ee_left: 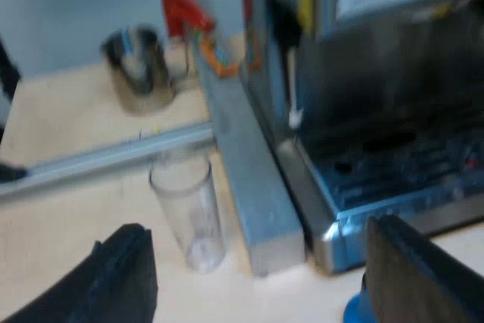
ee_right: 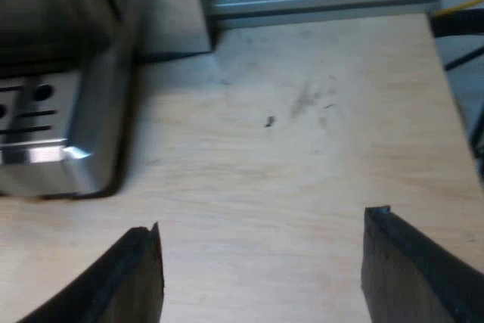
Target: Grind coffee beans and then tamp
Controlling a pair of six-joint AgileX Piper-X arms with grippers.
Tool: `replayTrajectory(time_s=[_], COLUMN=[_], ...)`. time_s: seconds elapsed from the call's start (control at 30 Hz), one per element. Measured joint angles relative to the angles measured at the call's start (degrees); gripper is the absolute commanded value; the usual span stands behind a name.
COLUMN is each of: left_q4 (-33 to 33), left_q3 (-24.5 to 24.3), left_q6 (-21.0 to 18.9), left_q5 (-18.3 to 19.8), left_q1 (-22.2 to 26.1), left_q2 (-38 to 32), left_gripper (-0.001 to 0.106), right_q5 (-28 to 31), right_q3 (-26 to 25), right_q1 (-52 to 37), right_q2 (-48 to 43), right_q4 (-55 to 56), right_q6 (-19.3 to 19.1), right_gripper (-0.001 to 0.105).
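The steel espresso machine stands on a pale wooden table. The left gripper and right gripper each have 2 fingers spread, empty. A careless left swing could topple the clear measuring glass nearby. Seemingly a blue tamper sits by the machine's corner.

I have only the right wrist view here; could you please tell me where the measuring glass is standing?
Observer: The measuring glass stands upright on the table, beside an aluminium rail that runs along the espresso machine.
Operator: Thank you. How is the left gripper placed?
Observer: The left gripper is open, holding nothing, above the table near the measuring glass.
Operator: Anything else around there?
Observer: A metal jug stands farther off, beyond the rail.
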Motion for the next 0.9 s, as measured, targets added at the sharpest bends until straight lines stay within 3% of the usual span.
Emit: replayTrajectory(time_s=[0.17,0.33,0.47,0.6,0.9], left_q4=[-2.8,-3.3,-4.3,-9.0,-16.9], left_q3=[-3.4,-3.4,-3.4,-0.9,7.8], left_q6=[0.0,0.0,0.1,0.2,0.5], left_q5=[3.0,5.0,10.7,13.9,22.6], left_q1=[-5.8,-10.4,-16.2,-19.2,-19.7], left_q2=[2.4,5.3,8.2,8.2,8.3], left_gripper=[0.062,0.062,0.062,0.062,0.062], right_q5=[-8.8,-11.3,-12.9,-13.1,-12.8], right_q3=[-3.0,-5.4,-6.0,-6.0,-6.0], right_q1=[2.1,7.2,11.8,17.7,26.3], right_q2=[5.7,10.7,14.2,16.9,21.2], right_q4=[-0.1,-0.3,-0.4,-2.1,-4.0], right_q6=[1.2,0.5,-1.8,-5.2,-5.7], right_gripper=[0.058,0.058,0.058,0.058,0.058])
